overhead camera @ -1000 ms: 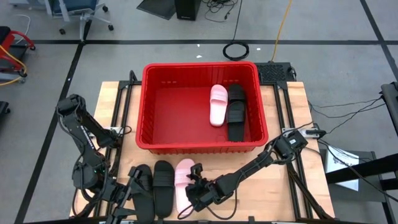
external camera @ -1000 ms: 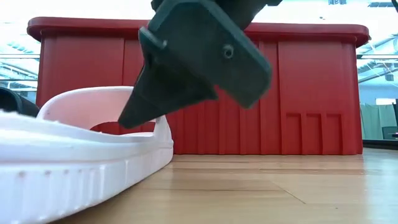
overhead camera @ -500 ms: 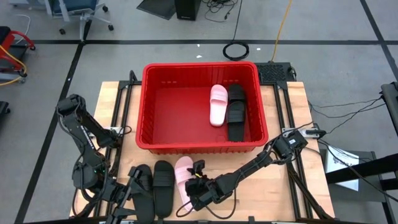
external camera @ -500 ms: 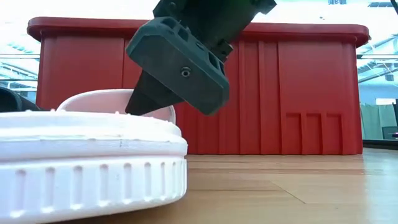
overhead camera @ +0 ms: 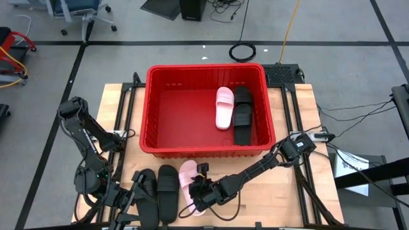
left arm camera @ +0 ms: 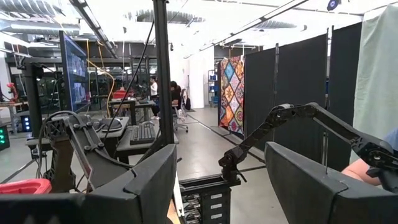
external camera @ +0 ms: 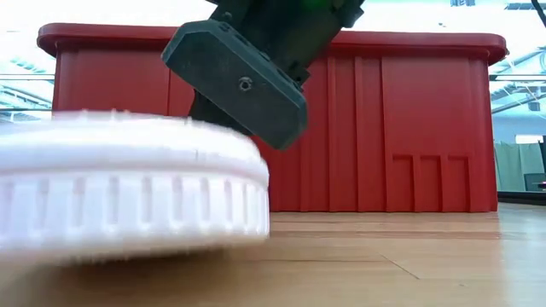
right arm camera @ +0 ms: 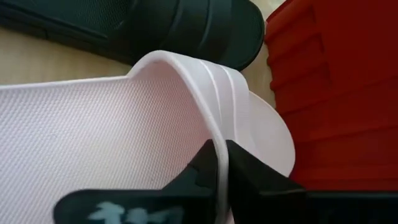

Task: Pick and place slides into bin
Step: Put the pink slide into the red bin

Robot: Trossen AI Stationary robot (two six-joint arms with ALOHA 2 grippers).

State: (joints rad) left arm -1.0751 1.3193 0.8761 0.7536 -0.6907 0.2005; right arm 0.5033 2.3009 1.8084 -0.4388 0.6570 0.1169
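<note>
A light pink slide (overhead camera: 187,181) lies at the table's near edge beside two black slides (overhead camera: 167,191) (overhead camera: 144,189). My right gripper (right arm camera: 221,163) is shut on the pink slide's strap; in the high view it sits over that slide (overhead camera: 200,190). Behind them stands the red bin (overhead camera: 153,115), with one pink slide (overhead camera: 223,107) and one black slide (overhead camera: 243,115) lying on its floor. My left gripper (left arm camera: 221,186) stays open at the table's near left, facing the room. My right gripper pinches the pink slide's strap at its edge (right arm camera: 214,146), one finger under the strap and one on its outer side. The fingers come slanting down from the table's right. The slide's end nearest the low camera (external camera: 128,188) is raised off the wood.
The bin's near wall (external camera: 384,128) rises just behind the held slide. Bare wood (overhead camera: 281,198) lies to the right of the gripper. Cables and a black box (overhead camera: 281,73) sit at the table's far right corner.
My right gripper has slid a little toward the bin over the pink slide and shut on its strap. The slide has turned, and its near end has risen off the table.
</note>
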